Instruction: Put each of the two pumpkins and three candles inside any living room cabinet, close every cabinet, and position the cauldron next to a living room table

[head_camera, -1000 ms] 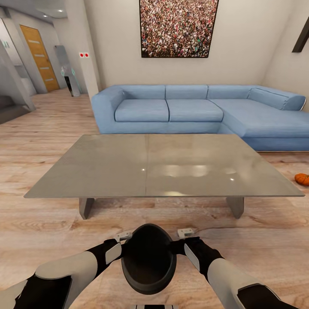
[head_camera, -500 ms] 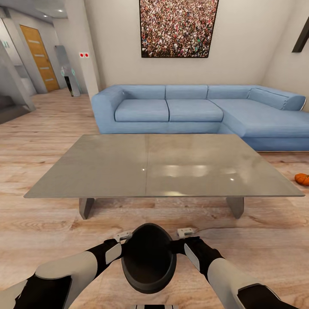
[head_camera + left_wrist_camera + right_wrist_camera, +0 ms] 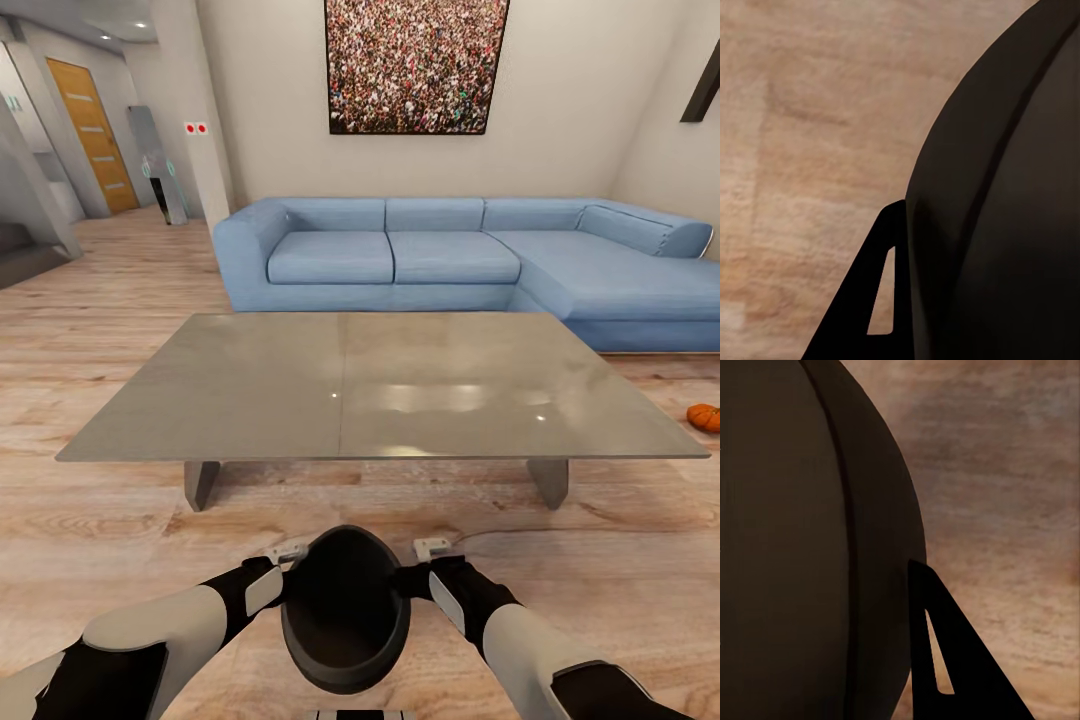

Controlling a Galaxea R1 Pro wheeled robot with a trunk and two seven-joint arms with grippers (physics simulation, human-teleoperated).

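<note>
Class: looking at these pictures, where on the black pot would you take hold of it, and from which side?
Grip the pot on its two opposite rounded sides, one gripper from each. It is wide and round with no visible handle, and the left gripper and right gripper flank it that way.

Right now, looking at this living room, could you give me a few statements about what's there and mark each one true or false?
1. The matte black round cauldron sits between the two grippers, over the wood floor. True.
2. The cauldron rests on the glossy grey rectangular table. False: it is in front of the table, off its top.
3. A small orange ribbed pumpkin lies on the floor at the table's right. True.
4. The pumpkin sits on the blue corner sofa. False: it is on the floor.
5. The cauldron holds candles. False: its visible inside looks empty.
</note>
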